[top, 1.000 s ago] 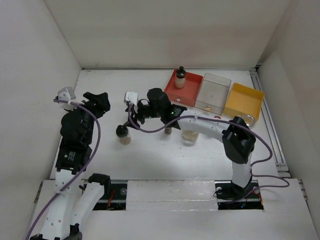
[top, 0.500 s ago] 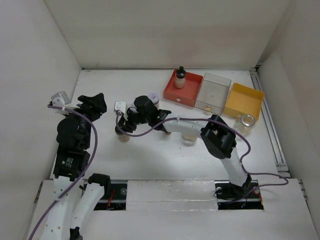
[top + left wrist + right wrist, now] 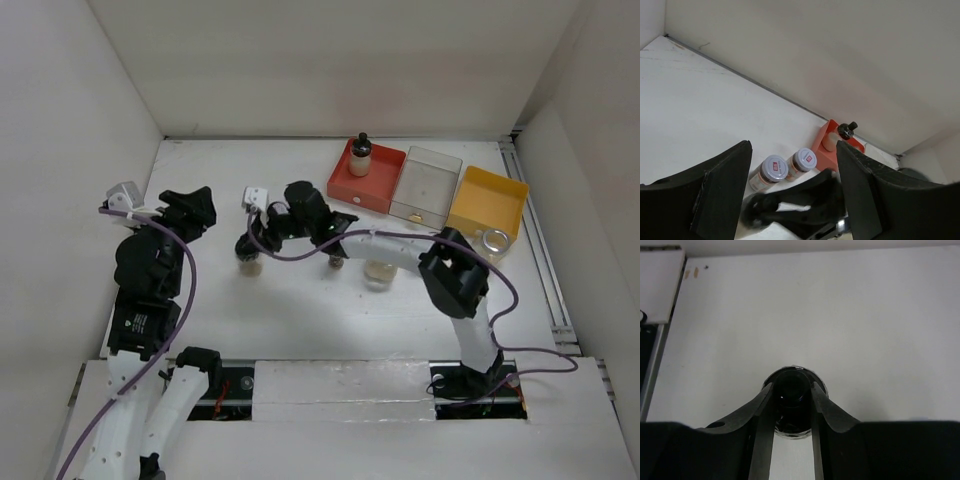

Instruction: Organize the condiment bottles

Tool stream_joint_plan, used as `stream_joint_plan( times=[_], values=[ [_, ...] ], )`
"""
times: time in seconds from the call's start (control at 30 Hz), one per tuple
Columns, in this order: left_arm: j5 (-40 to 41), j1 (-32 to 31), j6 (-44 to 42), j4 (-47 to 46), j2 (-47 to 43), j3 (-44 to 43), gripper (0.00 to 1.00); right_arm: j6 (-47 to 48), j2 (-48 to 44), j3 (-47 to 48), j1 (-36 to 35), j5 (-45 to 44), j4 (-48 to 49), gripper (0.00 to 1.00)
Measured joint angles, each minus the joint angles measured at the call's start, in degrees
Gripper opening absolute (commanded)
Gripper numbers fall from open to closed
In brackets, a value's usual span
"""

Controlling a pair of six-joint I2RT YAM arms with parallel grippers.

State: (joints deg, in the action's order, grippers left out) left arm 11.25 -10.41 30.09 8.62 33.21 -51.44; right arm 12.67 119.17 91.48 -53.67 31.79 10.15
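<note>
The white surface [image 3: 300, 310] carries a red tray [image 3: 382, 186] at the back, and in it a black-capped bottle [image 3: 360, 155] stands upright. The left end effector [image 3: 792, 149] hangs with its fingers wide apart, gripping nothing. The right end effector [image 3: 792, 392] is clamped on the black cap of a small bottle [image 3: 249, 263]. This one stands left of centre on the surface, long axis vertical, cap up. Two lilac-lidded jars stand upright side by side, near the tray.

The right gripper [image 3: 792, 385] is covering both sides of the black-capped bottle [image 3: 791, 395]. A blurred dark arm [image 3: 800, 202] is hiding the bases of two pale-lidded jars [image 3: 774, 170].
</note>
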Motion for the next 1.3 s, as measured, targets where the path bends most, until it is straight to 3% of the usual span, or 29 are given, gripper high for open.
stream_joint_plan(
  times=[0.13,0.33,0.5,0.77,1.3],
  values=[
    [-1.2,0.0,0.0,-0.1,0.8,0.0,0.64,-2.7,-9.4,-2.8,7.3,0.2,1.4,0.05],
    [-3.6,0.0,-0.1,-0.2,2.7,0.0,0.64,-4.0,-22.2,-3.0,25.9,-6.1,8.0,0.03],
    [-4.5,0.0,-0.1,-0.2,3.7,0.0,0.64,-4.6,-20.1,-1.6,35.0,-11.1,9.2,0.01],
    [-5.0,0.0,-0.5,-0.3,4.6,0.0,0.64,-5.4,-6.6,0.5,40.8,-13.3,3.8,0.01],
    [-5.4,0.0,-0.7,-0.7,7.5,0.0,0.64,-6.3,-1.8,3.0,43.3,-14.7,1.9,0.0]
  ],
)
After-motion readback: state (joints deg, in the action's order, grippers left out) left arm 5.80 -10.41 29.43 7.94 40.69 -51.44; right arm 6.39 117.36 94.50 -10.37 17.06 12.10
